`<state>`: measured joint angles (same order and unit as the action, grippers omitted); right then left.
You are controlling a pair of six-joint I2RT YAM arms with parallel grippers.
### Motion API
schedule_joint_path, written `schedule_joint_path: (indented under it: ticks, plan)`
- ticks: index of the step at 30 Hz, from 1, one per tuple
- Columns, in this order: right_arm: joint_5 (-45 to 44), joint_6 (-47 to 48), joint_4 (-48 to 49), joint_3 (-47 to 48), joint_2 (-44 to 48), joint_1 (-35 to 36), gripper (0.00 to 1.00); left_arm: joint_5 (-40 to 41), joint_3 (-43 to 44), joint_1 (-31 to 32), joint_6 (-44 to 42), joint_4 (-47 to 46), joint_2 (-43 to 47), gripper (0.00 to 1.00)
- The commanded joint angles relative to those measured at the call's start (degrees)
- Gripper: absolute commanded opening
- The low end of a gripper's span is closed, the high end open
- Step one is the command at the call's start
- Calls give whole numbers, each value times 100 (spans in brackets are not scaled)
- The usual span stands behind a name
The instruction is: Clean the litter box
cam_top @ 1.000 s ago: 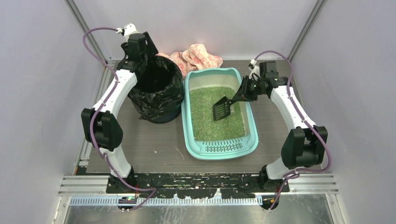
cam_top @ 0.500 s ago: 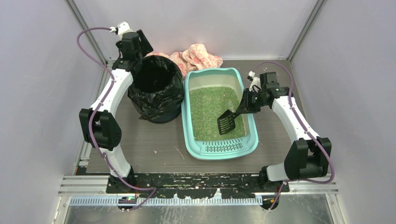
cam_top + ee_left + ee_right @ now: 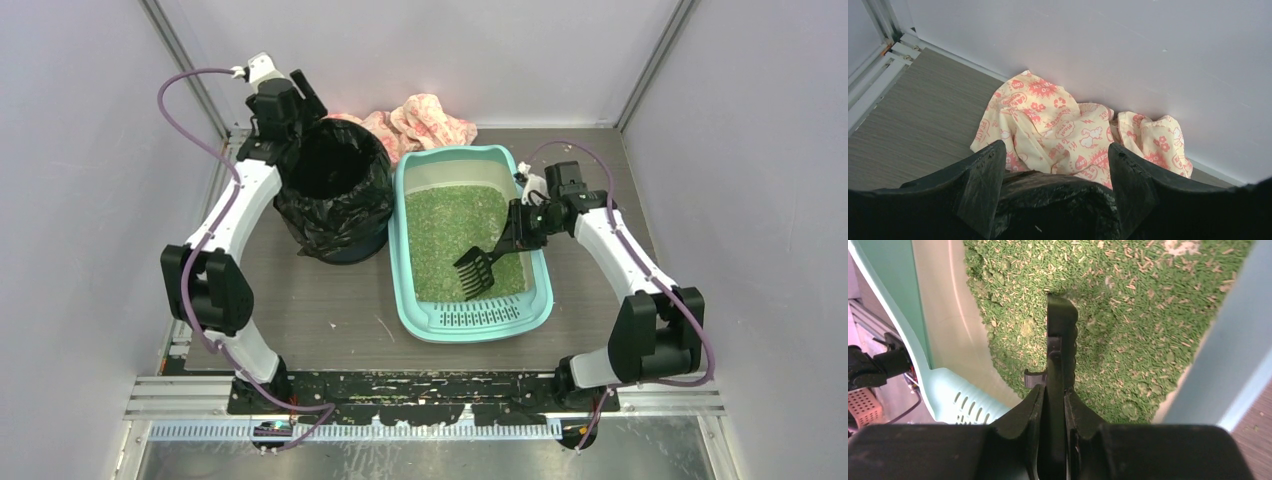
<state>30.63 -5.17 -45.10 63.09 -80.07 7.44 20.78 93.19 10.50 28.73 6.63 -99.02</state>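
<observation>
Inside litter box (image 3: 480,318): granular green pellets (image 3: 445,230), slotted scoop (image 3: 476,272).

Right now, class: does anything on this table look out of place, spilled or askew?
A crumpled yellow cloth with red print lies bunched against the back wall, behind the round black-bagged bin and the mint-teal plastic litter box; it looks dropped there, not laid out.
</observation>
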Motion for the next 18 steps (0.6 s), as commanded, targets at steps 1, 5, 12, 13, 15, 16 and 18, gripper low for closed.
schedule_joint_path:
  ticks: [1,5,12,13,15,16,18]
  plan:
    - [386,28,273,-1,-383,140,1,90,-192,4,-66,-360,695,74]
    - [645,-192,673,36,-694,161,1,122,-278,0,-239,-268,872,75]
    - [822,-567,1193,110,-1129,170,1,86,-296,-50,-296,-227,965,75]
    - [851,-646,1280,115,-1192,170,1,52,-274,-63,-294,-224,960,75]
    - [904,-756,1400,176,-1344,169,1,-16,-190,-80,-302,-183,907,75]
    - [943,-765,1407,241,-1422,170,1,-60,-142,-87,-311,-175,864,75]
    - [1036,-806,1469,342,-1575,170,1,-122,-37,-97,-364,-165,806,74]
